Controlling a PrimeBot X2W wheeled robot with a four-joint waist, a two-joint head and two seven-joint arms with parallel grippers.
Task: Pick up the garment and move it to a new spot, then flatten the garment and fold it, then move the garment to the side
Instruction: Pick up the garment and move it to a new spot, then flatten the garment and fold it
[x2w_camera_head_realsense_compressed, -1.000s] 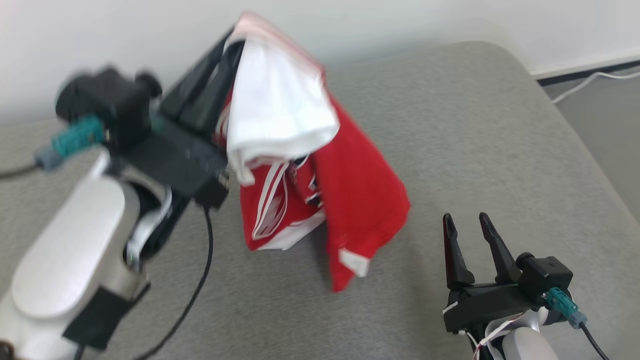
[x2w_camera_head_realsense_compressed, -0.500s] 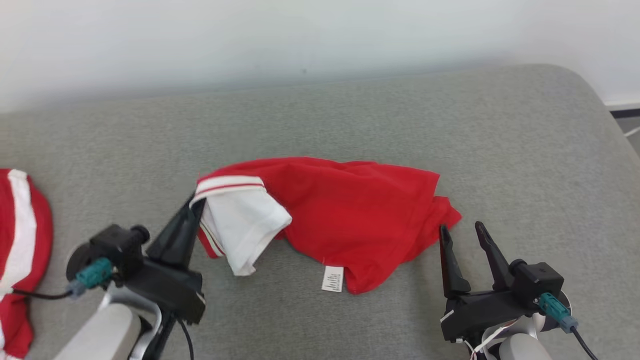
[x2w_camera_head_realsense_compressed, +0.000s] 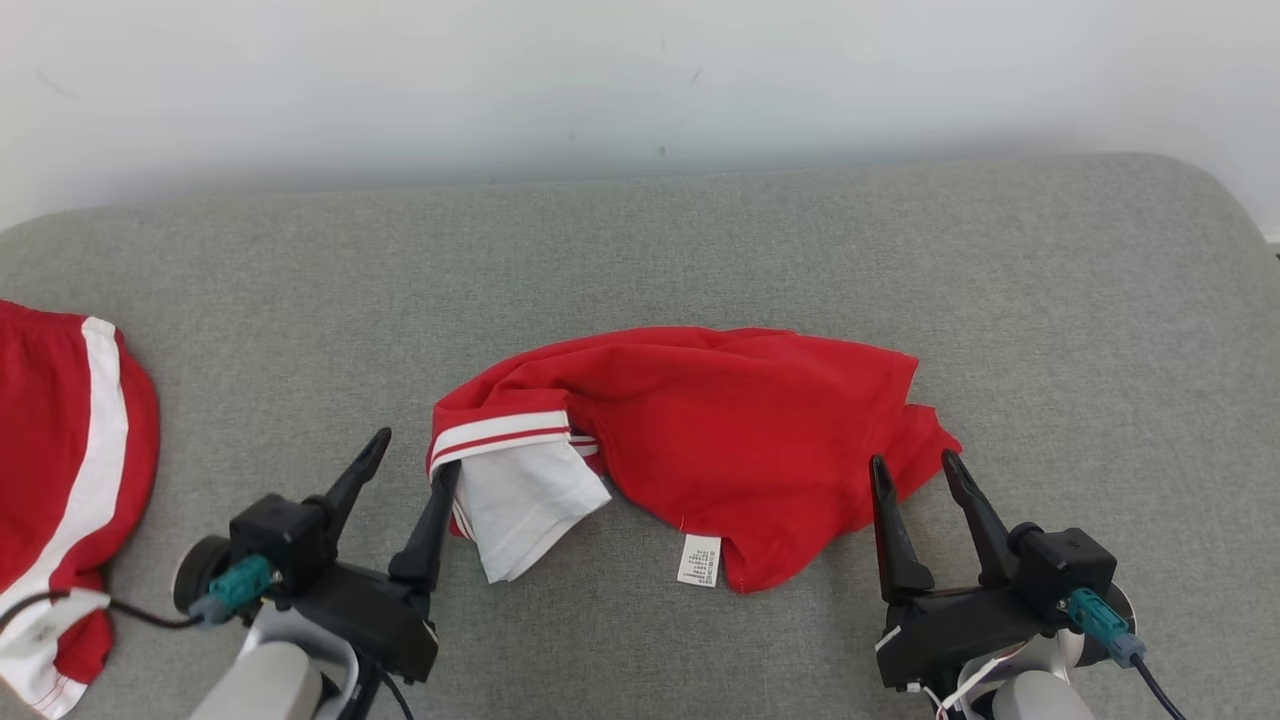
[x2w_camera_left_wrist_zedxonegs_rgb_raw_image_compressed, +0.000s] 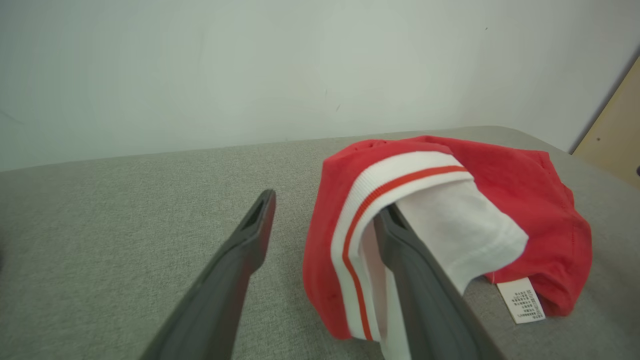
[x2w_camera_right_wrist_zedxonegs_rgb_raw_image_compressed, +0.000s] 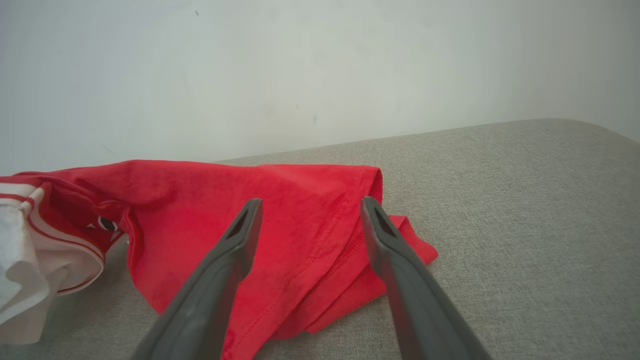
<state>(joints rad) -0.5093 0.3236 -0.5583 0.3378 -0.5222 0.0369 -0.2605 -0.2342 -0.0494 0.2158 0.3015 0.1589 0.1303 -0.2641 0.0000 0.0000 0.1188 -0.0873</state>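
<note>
two soft red-and-white pieces on the grey woven surface (x2w_camera_head_realsense_compressed: 700, 240): garment (x2w_camera_head_realsense_compressed: 740, 430) crumpled mid-front, spare garment (x2w_camera_head_realsense_compressed: 60, 420) at left edge. left gripper (x2w_camera_head_realsense_compressed: 417, 452) and right gripper (x2w_camera_head_realsense_compressed: 912, 460) both spread apart, gripping nothing.

The head camera looks down from behind the left hand (x2w_camera_head_realsense_compressed: 416, 452) and right hand (x2w_camera_head_realsense_compressed: 912, 460), while both wrist cameras sit low and close, facing the white wall (x2w_camera_head_realsense_compressed: 640, 80); all three share the red garment (x2w_camera_head_realsense_compressed: 740, 420).

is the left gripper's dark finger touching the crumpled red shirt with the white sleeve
Touching. The left wrist view shows the striped cuff of the red shirt draped over one finger of the open left gripper; the other finger is clear.
</note>
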